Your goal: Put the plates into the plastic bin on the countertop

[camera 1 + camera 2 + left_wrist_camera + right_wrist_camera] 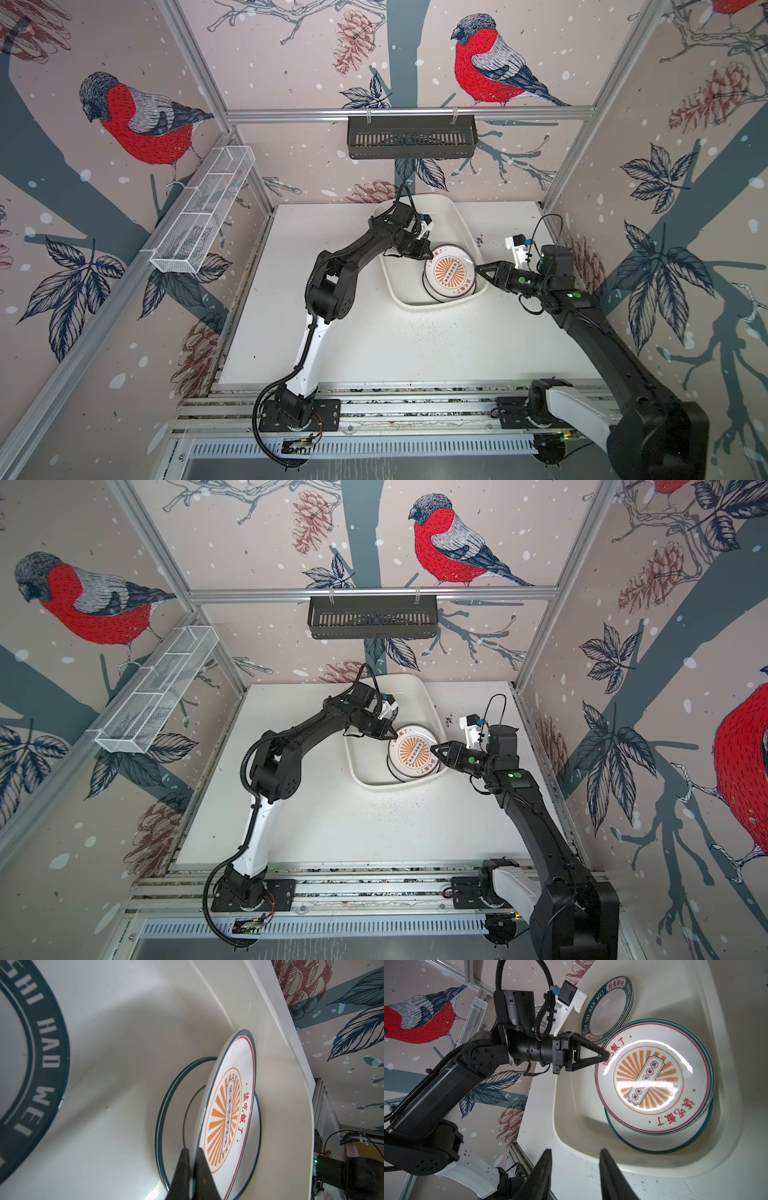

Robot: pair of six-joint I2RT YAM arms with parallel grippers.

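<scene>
One sunburst plate (449, 272) is hanging over the plastic bin (440, 306), no plate is showing on the countertop (395, 345)
Both top views are showing the left gripper (428, 252) pinching its rim near the bin's middle, the right gripper (478, 269) hovering just outside; the left wrist view is catching jaws clamped on that edge, tilting it above a stack (166, 1105), lettered plates (52, 1053) lying beside; the right wrist view is showing its own jaws standing apart, gripping nothing; I'm judging only this release is remaining
</scene>
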